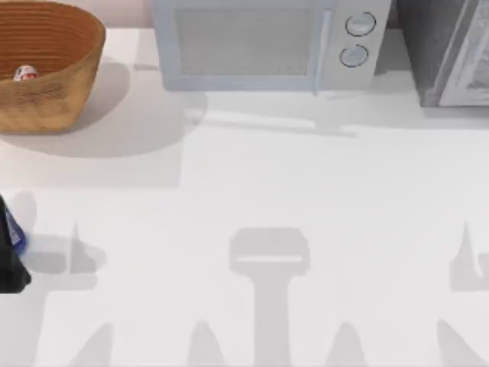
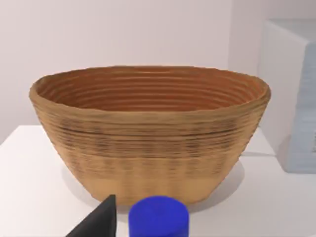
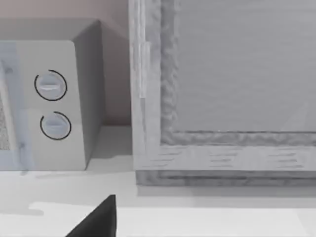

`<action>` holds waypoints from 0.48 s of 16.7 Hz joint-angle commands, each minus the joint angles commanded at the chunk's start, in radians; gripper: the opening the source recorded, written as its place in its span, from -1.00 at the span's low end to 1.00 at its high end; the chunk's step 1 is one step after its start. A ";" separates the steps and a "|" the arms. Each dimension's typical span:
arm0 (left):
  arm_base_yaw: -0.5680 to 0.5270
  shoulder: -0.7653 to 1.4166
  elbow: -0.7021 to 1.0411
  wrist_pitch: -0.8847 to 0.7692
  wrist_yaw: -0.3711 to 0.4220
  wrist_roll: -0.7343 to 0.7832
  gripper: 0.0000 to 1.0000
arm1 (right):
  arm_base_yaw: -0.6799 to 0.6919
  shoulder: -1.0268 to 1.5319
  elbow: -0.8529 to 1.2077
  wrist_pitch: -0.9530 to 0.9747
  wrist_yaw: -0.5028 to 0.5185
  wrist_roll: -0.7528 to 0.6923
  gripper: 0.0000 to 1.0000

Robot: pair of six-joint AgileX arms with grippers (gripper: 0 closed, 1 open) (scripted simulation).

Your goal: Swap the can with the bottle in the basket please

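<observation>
The orange-brown wicker basket (image 1: 53,92) stands at the table's back left, and the white-and-red can (image 1: 25,73) lies inside it. The blue bottle (image 1: 14,233) stands at the table's far left edge, in front of the basket. My left gripper (image 1: 9,264) is around the bottle and open. In the left wrist view one black finger (image 2: 98,222) sits just beside the bottle's blue top (image 2: 158,217) with a small gap, and the basket (image 2: 148,143) rises straight ahead. My right gripper (image 3: 103,222) is parked off to the right, facing the appliances.
A pale microwave (image 1: 260,46) stands at the back middle, with two round dials (image 1: 359,38) on its right. A grey cabinet (image 1: 451,53) fills the back right corner. Bare white tabletop (image 1: 267,183) spreads across the middle and front.
</observation>
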 joint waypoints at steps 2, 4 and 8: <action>0.000 0.000 0.000 0.000 0.000 0.000 1.00 | 0.000 0.000 0.000 0.000 0.000 0.000 1.00; -0.002 0.027 0.025 -0.010 0.006 0.003 1.00 | 0.000 0.000 0.000 0.000 0.000 0.000 1.00; -0.004 0.191 0.182 -0.079 0.034 0.016 1.00 | 0.000 0.000 0.000 0.000 0.000 0.000 1.00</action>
